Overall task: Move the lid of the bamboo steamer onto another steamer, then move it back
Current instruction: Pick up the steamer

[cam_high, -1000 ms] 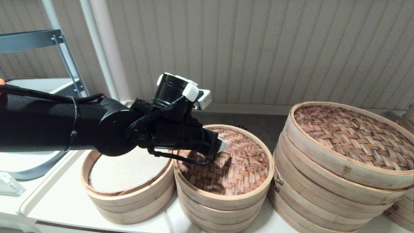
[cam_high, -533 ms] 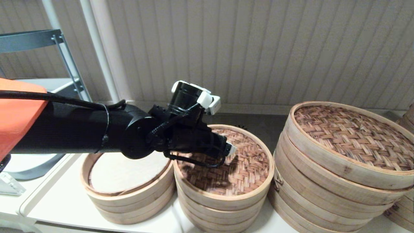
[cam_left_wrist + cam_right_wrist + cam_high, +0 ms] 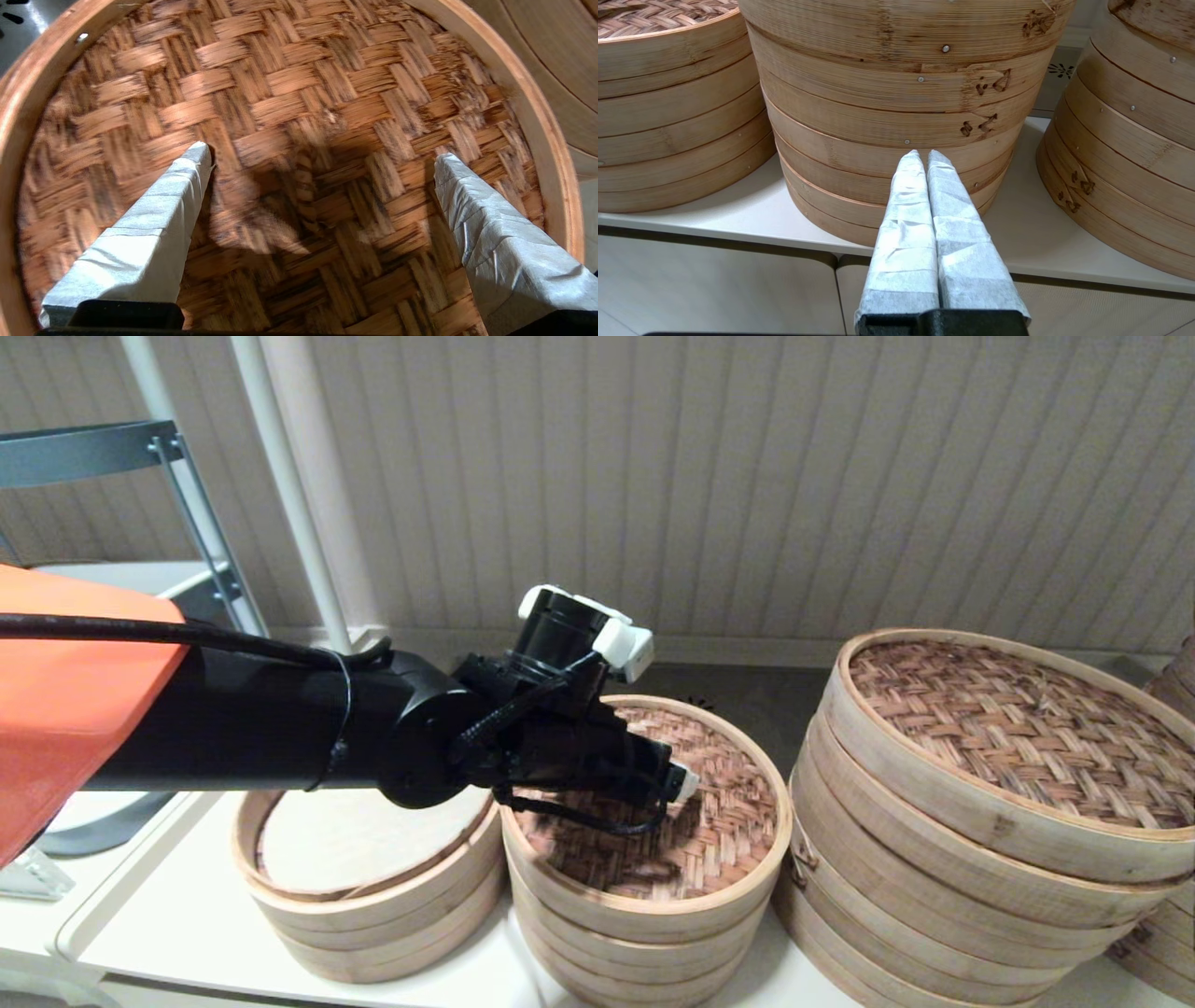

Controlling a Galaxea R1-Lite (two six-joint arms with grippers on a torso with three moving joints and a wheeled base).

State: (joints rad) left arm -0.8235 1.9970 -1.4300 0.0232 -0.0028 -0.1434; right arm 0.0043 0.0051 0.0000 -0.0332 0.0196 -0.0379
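Note:
The bamboo steamer lid (image 3: 724,821), reddish-brown weave inside a pale rim, sits on the middle small steamer stack. In the left wrist view the lid (image 3: 299,88) fills the picture, its small knot (image 3: 304,184) lying between the two wrapped fingers. My left gripper (image 3: 681,786) (image 3: 322,154) hovers open just above the lid's centre, holding nothing. The other small steamer (image 3: 359,845) stands uncovered to the left, a pale liner inside and a strip of slats showing at its front edge. My right gripper (image 3: 923,156) is shut and empty, parked low before the counter.
A much larger steamer stack with a darker woven lid (image 3: 1013,733) stands right of the small lid, close to it. A further stack (image 3: 1134,121) is at the far right. A metal rack (image 3: 103,448) stands at the back left. The white counter (image 3: 177,919) carries all the steamers.
My left arm has reached further right and forward over the lid and sunk a little, bringing the open fingers from the lid's left part to its centre.

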